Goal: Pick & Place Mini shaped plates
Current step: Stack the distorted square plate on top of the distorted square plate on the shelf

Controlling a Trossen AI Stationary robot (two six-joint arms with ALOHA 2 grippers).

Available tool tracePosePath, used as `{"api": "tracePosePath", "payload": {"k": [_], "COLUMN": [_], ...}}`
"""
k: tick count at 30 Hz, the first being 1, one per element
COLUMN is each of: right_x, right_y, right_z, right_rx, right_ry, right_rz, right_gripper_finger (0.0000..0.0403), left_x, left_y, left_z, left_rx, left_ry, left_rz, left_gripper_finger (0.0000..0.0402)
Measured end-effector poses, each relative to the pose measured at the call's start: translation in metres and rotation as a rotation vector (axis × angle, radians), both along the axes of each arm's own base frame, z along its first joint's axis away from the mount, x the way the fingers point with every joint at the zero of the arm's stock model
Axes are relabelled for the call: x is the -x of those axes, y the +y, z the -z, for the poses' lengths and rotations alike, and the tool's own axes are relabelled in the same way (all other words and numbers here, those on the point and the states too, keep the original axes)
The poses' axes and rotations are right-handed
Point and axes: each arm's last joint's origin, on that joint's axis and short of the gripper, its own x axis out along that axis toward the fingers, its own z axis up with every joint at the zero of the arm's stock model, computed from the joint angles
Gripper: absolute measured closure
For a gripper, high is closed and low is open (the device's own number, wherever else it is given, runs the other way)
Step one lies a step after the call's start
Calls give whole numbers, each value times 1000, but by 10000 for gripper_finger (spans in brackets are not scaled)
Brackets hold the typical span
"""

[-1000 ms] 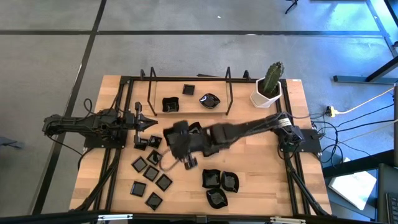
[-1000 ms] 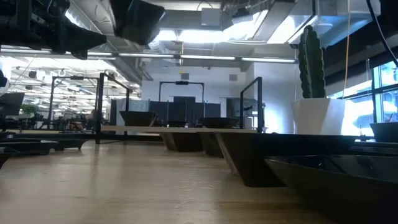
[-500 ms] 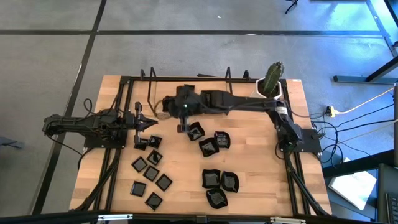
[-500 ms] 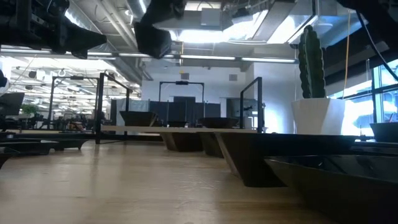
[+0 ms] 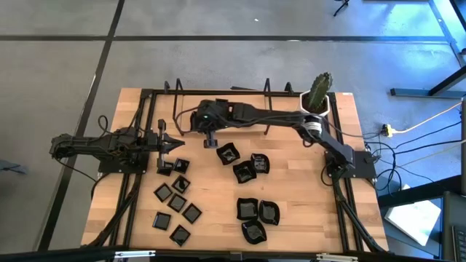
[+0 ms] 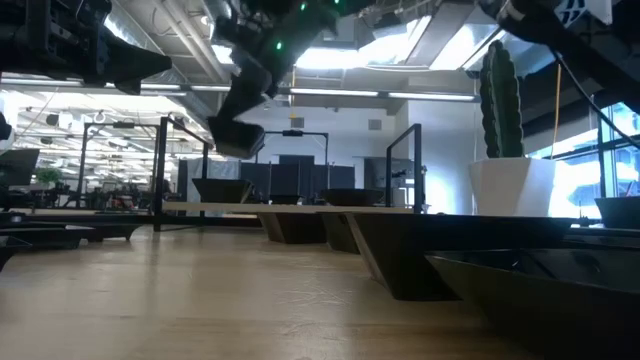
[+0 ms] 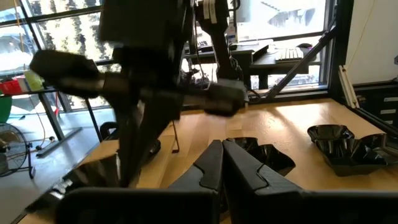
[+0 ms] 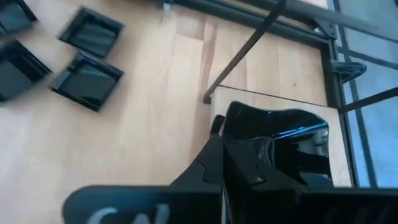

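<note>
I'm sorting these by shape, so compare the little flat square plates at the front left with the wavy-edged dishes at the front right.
The flat square plates have straight edges and sharp corners; the wavy-edged dishes have rounded, rippled rims. The squares look smaller and shallower, the wavy ones larger and deeper. The squares lie spread apart, while the wavy dishes sit clustered close together. Both kinds are glossy black and rest on the wooden table.

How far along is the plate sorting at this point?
Done: at least two dishes sit on the raised rack. In hand: right gripper holds a black dish over it. Remaining: roughly a dozen plates on the table; left gripper waits shut.
</note>
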Motion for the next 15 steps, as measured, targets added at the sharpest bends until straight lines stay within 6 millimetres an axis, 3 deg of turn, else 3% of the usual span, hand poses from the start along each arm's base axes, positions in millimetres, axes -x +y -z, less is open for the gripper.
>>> {"api": "tracePosePath", "payload": {"k": [8, 15], "right_x": [-12, -18], "right_y": [-3, -5], "right_z": [23, 29], "right_rx": [87, 74], "right_ry": [35, -1], "right_rz": [9, 57], "right_gripper_finger": [402, 402], "left_x": [0, 0], "left_y": [0, 0], "left_z": [0, 0], "left_rx": [0, 1], "left_ry": [0, 0], "left_rz": [0, 1], "left_gripper_finger": [398, 398]}}
